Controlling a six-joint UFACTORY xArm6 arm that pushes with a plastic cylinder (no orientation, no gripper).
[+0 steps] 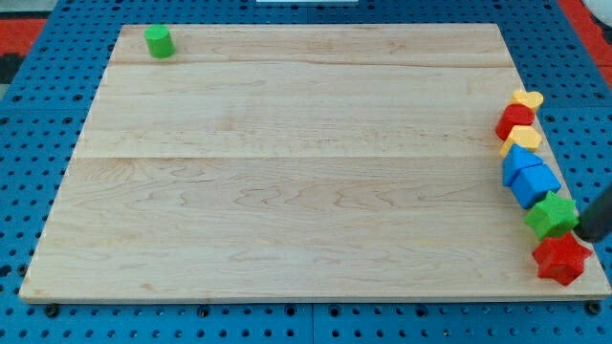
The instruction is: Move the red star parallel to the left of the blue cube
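Note:
The red star (561,259) lies at the board's bottom right corner, at the low end of a line of blocks along the view's right edge. Above it is a green star (552,216). Above that are two blue blocks that touch each other: a blue cube (536,184) and another blue block (519,161). My tip (592,236) shows as a dark rod at the view's right edge, just right of the green star and just above and right of the red star. I cannot tell whether it touches either.
Higher in the same line are a yellow block (523,139), a red block (514,120) and a yellow heart (528,98). A green cylinder (159,41) stands at the top left corner of the wooden board (287,172). Blue pegboard surrounds the board.

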